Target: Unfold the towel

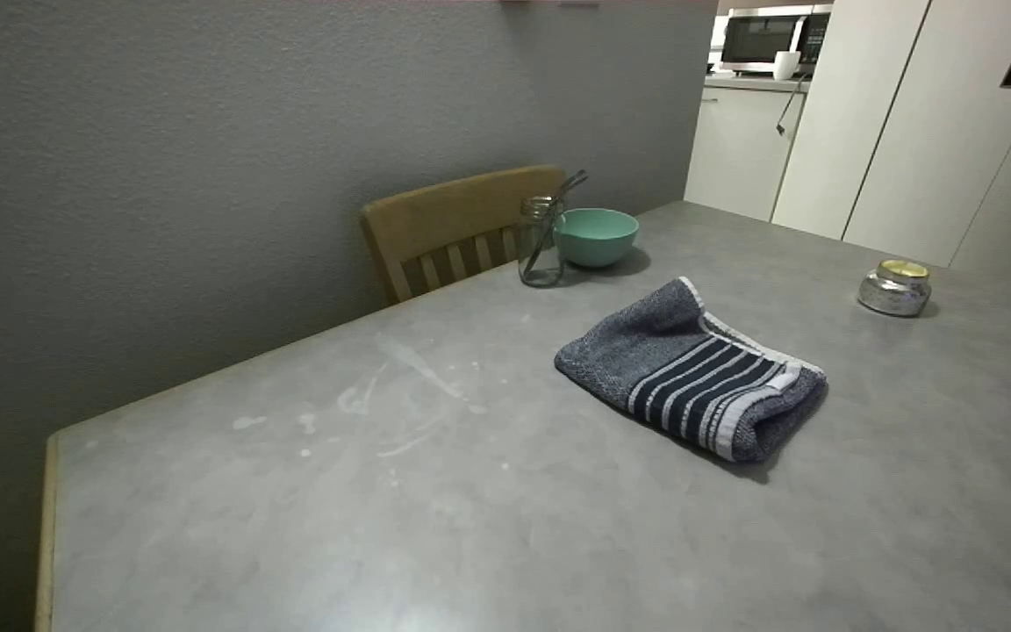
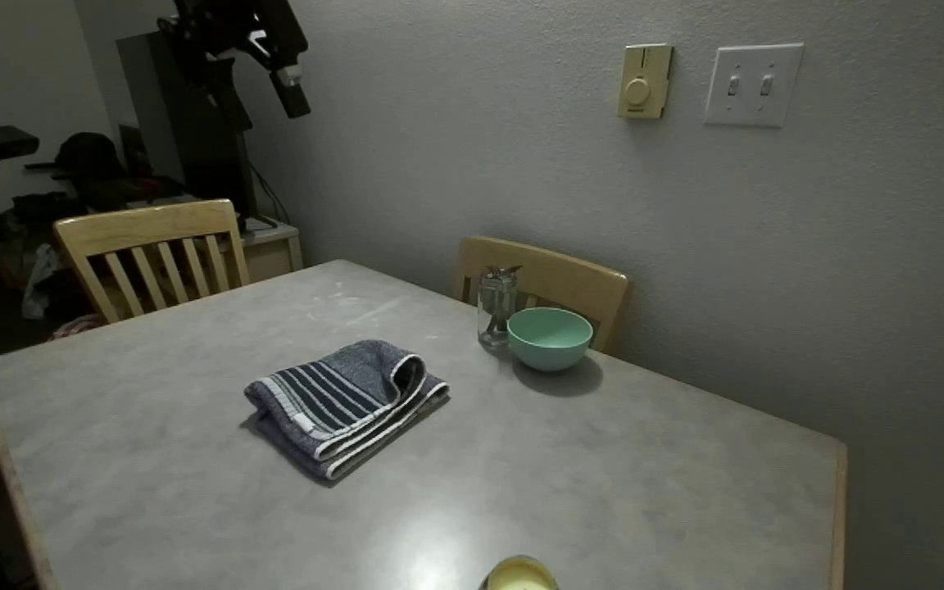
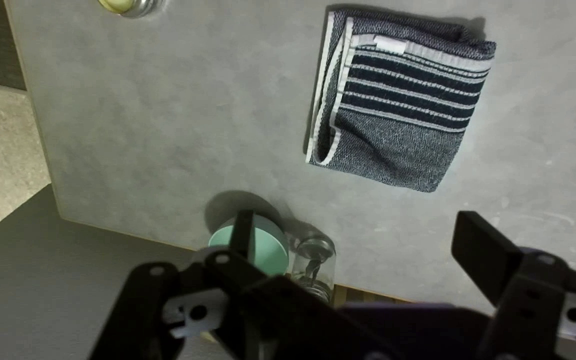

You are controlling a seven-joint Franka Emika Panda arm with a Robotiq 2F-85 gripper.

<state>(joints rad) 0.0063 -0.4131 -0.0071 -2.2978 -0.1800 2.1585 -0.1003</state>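
The towel (image 1: 628,364) lies folded into a compact, layered bundle on the grey table (image 1: 365,527). Its dark blue-grey upper face shows a band of pale stripes and a pale hem; the inner layers are hidden. In an exterior view (image 2: 333,397) the hem edges of the stacked layers show, and one corner curls up in a loop. In the wrist view the towel (image 3: 408,100) is at the upper right, beyond the fingers. My gripper (image 2: 265,113) is high above the table's far end, apart from the towel. In the wrist view its fingers (image 3: 358,224) are wide apart with nothing between them.
A green bowl (image 1: 596,239) and a glass jar with utensils (image 1: 541,254) stand side by side near the table edge by the wall. A small silver candle jar (image 1: 894,290) stands on the table. Wooden chairs (image 2: 152,223) stand at two table sides.
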